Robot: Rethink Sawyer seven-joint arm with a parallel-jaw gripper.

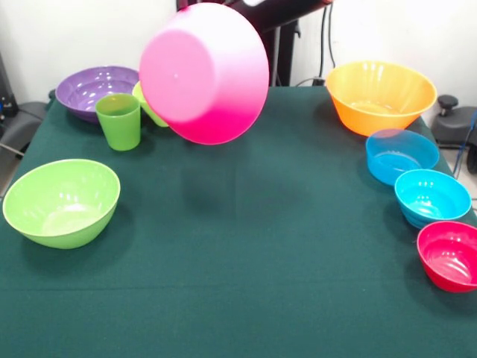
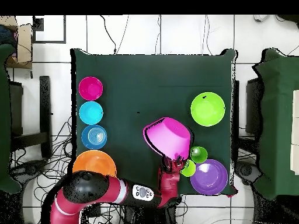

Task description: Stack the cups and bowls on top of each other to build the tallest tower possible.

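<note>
Behind pink bowl [image 1: 204, 72], hidden jaws

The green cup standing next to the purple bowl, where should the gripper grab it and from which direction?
Best guess: pinch the rim of the green cup from straight above, one finger inside the mouth. It stands upright and open. Bias the outer finger to the table's open side, since the purple bowl and a lime-green cup crowd the other.

A robotics lab: cloth-covered table [image 2: 134, 76], tiled floor [image 2: 175, 32], loose cables [image 2: 35, 175] everywhere.
</note>
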